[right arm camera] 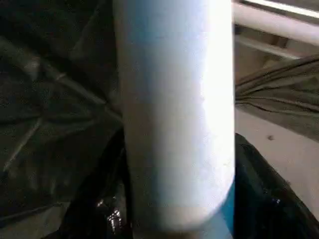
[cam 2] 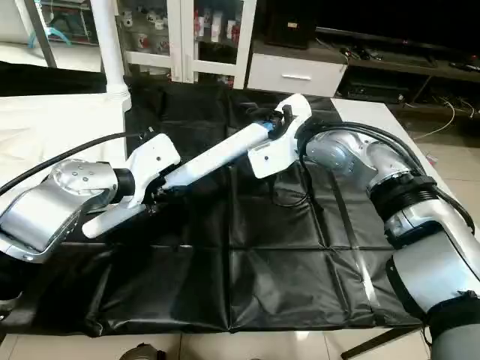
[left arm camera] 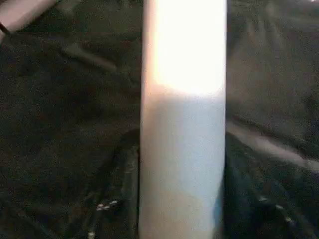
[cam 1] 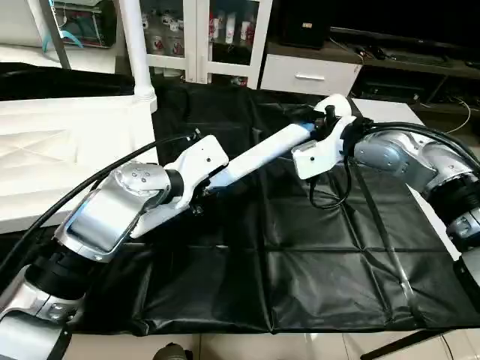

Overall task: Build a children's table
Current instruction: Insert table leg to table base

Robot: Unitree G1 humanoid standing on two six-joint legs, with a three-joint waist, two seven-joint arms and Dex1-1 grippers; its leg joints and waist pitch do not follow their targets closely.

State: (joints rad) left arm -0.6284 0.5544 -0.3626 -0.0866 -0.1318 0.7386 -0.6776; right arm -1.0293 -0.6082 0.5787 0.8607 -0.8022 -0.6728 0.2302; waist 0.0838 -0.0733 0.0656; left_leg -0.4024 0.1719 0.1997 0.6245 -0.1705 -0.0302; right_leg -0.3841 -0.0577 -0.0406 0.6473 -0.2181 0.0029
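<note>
One long white tube leg (cam 1: 255,156) hangs slanted above the black sheet, rising from lower left to upper right. My left gripper (cam 1: 202,186) is shut on the leg near its lower part, and the leg's end sticks out past it toward me. My right gripper (cam 1: 321,129) is shut on the leg's upper end. Both wrist views show the leg (left arm camera: 182,129) (right arm camera: 177,114) sitting between dark fingers. The white tabletop (cam 1: 45,150) lies at the left, ribbed underside up. Another leg (cam 1: 133,41) stands upright in its far corner socket.
A black sheet (cam 1: 300,255) covers the work surface under both arms. Behind it stand a white glass-door cabinet (cam 1: 217,37) and a low unit with a drawer (cam 1: 307,75). A black cable (cam 1: 330,196) loops down from my right wrist.
</note>
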